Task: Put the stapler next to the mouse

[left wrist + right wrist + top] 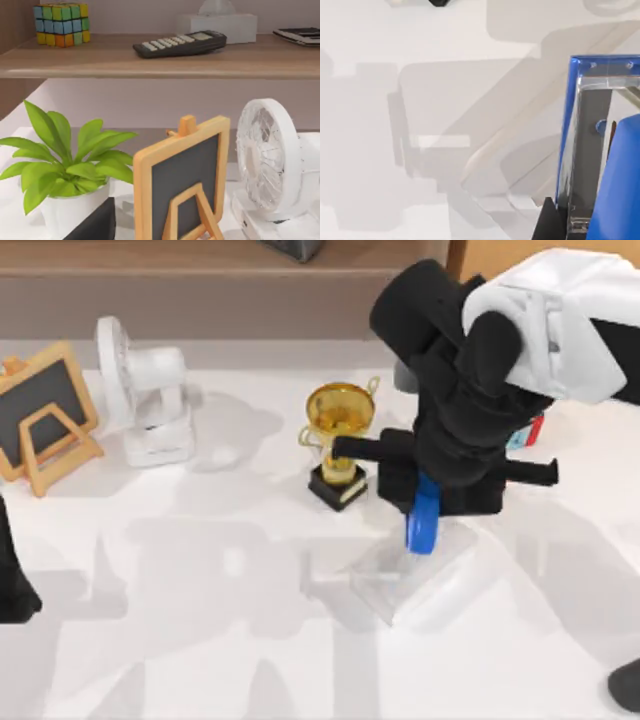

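the right gripper [432, 502] hangs over the middle of the worktop, a little toward its right side, its jaws closed on the stapler [424, 514]. the blue bar hangs below the fingers, lifted off the surface. in the right wrist view the stapler [600, 145] sits close to the lens, blue body and metal channel, with a dark fingertip [547, 220] against it.

under and beside the stapler lies a pale, see-through block [410, 575] on the worktop; what it is i cannot tell. just beside the gripper, toward the worktop's left, stands a gold trophy [340, 440] on a black base.

judged from this, the pick is done and the carry is under way. the placing is left, and i see nothing i can call the mouse, so how near the goal lies i cannot tell.

the one container is a white pot [75, 210] in the left wrist view, holding a green plant [65, 160]. beside it are a small chalkboard easel [40, 415] and a white fan [145, 390], near the worktop's far left corner. a shelf [150, 62] above carries a colourful cube [61, 24] and a calculator [180, 43].

the left gripper [12, 585] is parked at the worktop's left edge; its jaws i cannot tell.
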Tool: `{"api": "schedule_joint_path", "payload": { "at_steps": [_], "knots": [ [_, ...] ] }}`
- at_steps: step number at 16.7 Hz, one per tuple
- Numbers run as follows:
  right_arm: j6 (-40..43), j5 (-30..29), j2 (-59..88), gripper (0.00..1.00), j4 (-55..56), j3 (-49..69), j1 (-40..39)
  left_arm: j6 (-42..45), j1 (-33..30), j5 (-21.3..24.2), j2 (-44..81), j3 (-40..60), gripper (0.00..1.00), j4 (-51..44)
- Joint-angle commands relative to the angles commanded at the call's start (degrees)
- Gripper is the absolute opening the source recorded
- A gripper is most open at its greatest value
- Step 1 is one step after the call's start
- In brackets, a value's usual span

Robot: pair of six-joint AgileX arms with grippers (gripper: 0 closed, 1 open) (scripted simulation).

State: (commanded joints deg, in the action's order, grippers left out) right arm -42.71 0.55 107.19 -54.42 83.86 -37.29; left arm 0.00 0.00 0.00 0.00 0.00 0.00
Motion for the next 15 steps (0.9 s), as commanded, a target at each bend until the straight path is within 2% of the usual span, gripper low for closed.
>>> {"api": "schedule_joint_path", "payload": {
  "at_steps": [10, 15],
  "knots": [
    [17.6, 0.9, -0.4, 0.0, 0.5, -4.0, 20.1, 0.0, 0.0, 0.0, 0.0, 0.0, 1.0, 0.0],
    [30.1, 0.3, 2.5, 0.0, -0.8, -5.3, 27.5, 0.0, 0.0, 0.0, 0.0, 0.0, 1.0, 0.0]
  ]
}}
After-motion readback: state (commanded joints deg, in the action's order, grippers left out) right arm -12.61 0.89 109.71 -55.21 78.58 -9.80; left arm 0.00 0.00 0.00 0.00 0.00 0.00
